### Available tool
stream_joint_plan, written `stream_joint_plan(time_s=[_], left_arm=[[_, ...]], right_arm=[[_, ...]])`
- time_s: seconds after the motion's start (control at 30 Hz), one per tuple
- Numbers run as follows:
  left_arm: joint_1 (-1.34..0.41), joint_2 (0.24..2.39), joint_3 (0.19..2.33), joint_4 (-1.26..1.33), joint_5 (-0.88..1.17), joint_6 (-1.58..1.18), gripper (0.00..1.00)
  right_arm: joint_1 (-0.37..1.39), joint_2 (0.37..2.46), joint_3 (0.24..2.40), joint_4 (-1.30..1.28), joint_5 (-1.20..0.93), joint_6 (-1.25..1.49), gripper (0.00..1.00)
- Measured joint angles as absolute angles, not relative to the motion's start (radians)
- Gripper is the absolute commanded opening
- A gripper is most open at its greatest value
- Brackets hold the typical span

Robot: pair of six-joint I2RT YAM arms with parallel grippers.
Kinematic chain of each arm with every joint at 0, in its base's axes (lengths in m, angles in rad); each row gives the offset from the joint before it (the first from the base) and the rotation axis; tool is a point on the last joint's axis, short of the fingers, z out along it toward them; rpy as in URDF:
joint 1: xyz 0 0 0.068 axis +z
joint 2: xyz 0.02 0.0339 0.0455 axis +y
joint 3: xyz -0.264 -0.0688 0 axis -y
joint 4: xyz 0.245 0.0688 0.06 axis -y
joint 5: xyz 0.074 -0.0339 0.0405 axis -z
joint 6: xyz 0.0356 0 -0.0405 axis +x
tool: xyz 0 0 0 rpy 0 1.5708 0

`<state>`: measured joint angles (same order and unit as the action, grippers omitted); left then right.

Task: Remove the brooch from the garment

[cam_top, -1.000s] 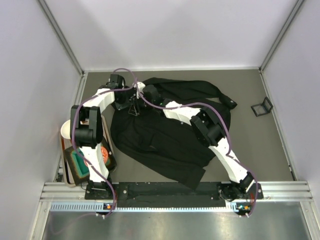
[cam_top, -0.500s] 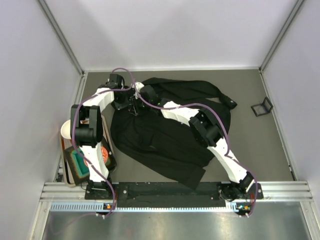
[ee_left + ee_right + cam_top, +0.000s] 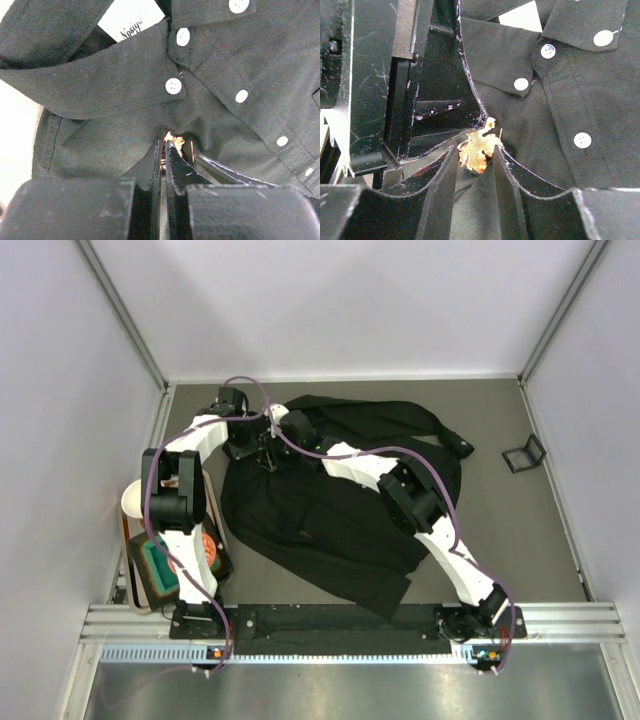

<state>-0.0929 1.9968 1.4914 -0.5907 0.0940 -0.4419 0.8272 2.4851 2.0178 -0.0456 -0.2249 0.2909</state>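
Over the last second the right gripper [image 3: 270, 442] moved left and farther up the shirt [image 3: 330, 510], ending tight against the left gripper [image 3: 248, 445] at the collar, by the brooch [image 3: 479, 147]. The right elbow swung left with it.

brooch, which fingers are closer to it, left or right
Right, narrowly. The brooch sits between the right fingers, at their tips. The left fingers are shut, with their tips just beside it.
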Motion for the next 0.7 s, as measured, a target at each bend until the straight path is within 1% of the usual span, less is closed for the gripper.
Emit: stream_joint_plan(time_s=[0.2,0.3,0.4,0.5,0.7], left_arm=[[-0.092,1.997,1.491,-0.59,0.102,-0.441,0.0],[-0.089,2.002,1.492,-0.589,0.112,-0.439,0.0],[-0.086,2.004,1.492,-0.588,0.129,-0.439,0.0],[-0.083,2.006,1.497,-0.595,0.159,-0.439,0.0],[-0.079,2.006,1.5,-0.6,0.178,-0.443,0.0]], right_arm=[[0.827,2.485,2.005,-0.022,-0.236,0.303,0.3],[0.828,2.485,1.987,0.014,-0.242,0.315,0.3],[0.828,2.485,1.975,0.039,-0.242,0.319,0.34],[0.829,2.485,1.953,0.051,-0.239,0.327,0.34],[0.831,2.485,1.943,0.074,-0.231,0.336,0.3]])
